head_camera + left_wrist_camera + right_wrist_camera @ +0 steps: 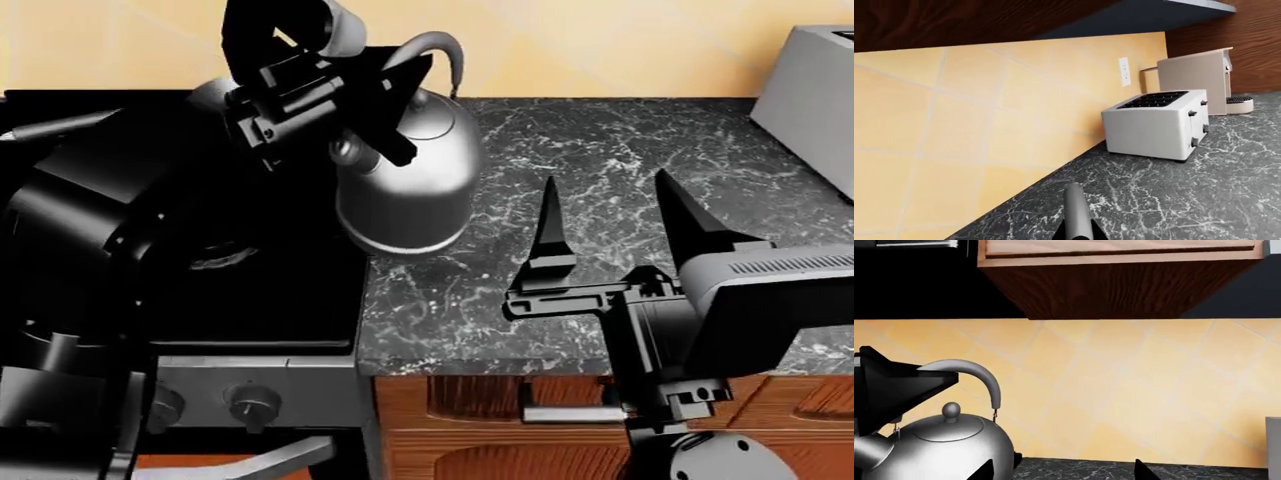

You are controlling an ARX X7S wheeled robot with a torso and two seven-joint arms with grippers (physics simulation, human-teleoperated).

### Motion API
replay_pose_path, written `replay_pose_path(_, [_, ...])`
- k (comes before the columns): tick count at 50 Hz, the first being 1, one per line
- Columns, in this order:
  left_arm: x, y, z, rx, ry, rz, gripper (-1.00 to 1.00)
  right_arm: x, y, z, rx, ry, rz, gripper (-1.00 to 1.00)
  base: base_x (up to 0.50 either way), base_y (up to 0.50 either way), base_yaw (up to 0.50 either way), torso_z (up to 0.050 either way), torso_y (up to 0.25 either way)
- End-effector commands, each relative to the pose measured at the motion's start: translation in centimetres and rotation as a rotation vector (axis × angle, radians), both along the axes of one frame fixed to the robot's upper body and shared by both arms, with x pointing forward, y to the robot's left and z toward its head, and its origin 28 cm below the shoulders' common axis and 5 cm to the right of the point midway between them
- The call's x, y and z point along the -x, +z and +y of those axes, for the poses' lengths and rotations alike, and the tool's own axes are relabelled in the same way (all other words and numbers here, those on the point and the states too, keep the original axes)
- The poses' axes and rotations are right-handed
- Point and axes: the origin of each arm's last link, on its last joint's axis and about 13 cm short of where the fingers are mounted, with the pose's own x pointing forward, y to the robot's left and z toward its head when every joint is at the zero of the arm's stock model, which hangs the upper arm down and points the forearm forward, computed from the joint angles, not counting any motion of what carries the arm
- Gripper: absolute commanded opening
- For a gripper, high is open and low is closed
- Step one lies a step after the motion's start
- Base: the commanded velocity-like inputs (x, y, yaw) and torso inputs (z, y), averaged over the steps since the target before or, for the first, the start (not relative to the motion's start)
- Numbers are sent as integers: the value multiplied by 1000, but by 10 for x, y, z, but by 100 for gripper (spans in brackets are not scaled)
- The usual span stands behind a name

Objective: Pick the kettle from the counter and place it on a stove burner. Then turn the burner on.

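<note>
The silver-grey kettle is over the seam between the black stove top and the marbled counter; whether its base touches down is not visible. My left gripper is shut on its arched handle, which runs between the dark fingers in the left wrist view. The right wrist view shows the kettle with its lid knob and that gripper's black finger at the handle. My right gripper hovers open over the counter to the kettle's right, holding nothing. A stove burner shows dimly, partly hidden by my left arm.
A white toaster and a beige coffee machine stand on the counter against the yellow tiled wall; the toaster's corner shows at the head view's right. Control knobs line the stove front. Wooden cabinets hang overhead.
</note>
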Motion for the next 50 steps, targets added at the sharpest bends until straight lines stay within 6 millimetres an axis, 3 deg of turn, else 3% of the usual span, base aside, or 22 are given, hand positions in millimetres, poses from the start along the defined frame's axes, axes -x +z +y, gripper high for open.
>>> replay_pose_path(1, [4, 18, 5, 77, 97, -69, -100, 0, 0, 1, 20, -10, 0, 100, 78, 500, 0, 0, 0])
replay_pose_path(39, [4, 17, 5, 84, 103, -68, -100, -1, -1, 0, 13, -25, 6, 100, 55, 500, 0, 1, 2])
replay_pose_path(50, [2, 13, -2, 94, 84, -55, -100, -1, -2, -1, -32, 17, 2, 100, 0, 0, 0, 0, 2])
